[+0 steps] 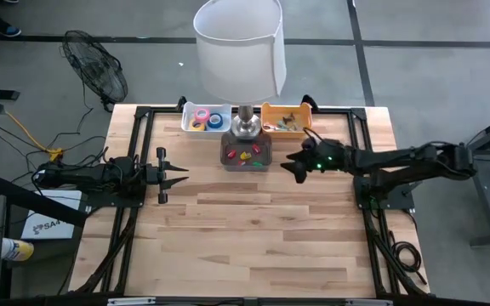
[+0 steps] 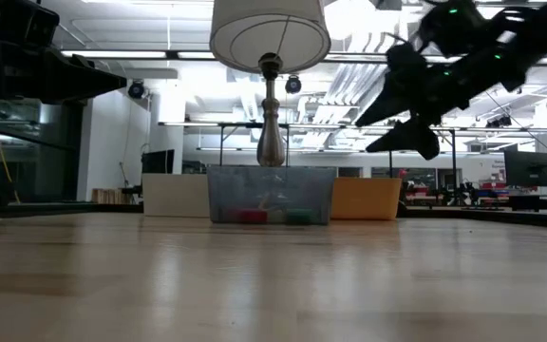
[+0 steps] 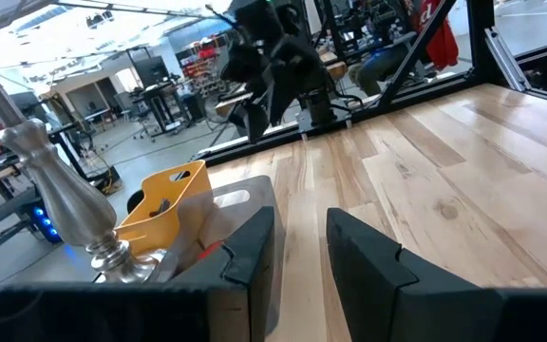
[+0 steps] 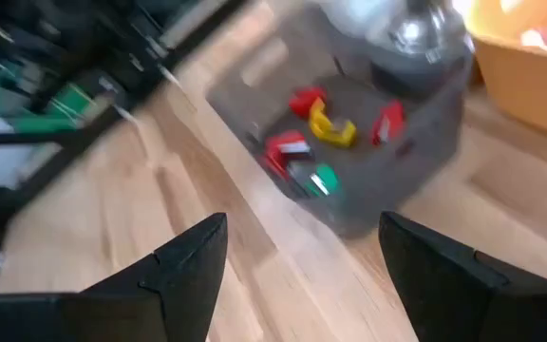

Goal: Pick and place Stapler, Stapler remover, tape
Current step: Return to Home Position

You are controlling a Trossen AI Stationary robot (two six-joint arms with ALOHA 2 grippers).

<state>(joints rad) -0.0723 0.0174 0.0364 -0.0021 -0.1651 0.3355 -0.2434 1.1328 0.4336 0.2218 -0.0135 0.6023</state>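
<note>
- Pink, yellow and blue tape rolls (image 1: 208,121) are lying in the white tray (image 1: 186,120).
- Red, yellow and green staplers (image 4: 323,125) are sitting in the grey bin (image 1: 225,154).
- Right gripper (image 1: 289,163) is hovering beside that bin, fingers spread, empty.
- Left gripper (image 1: 181,175) is hanging well apart, released.

Three bins on the counter (image 1: 253,238): white bin (image 1: 185,126), grey bin (image 1: 225,151), yellow bin (image 1: 287,110). Three tape rolls (image 1: 216,121) in the white: pink, yellow, blue. Five small staplers (image 4: 332,128) in the grey. One lamp (image 1: 238,47). Two claws: left claw (image 1: 179,175), right claw (image 1: 291,167).
</note>
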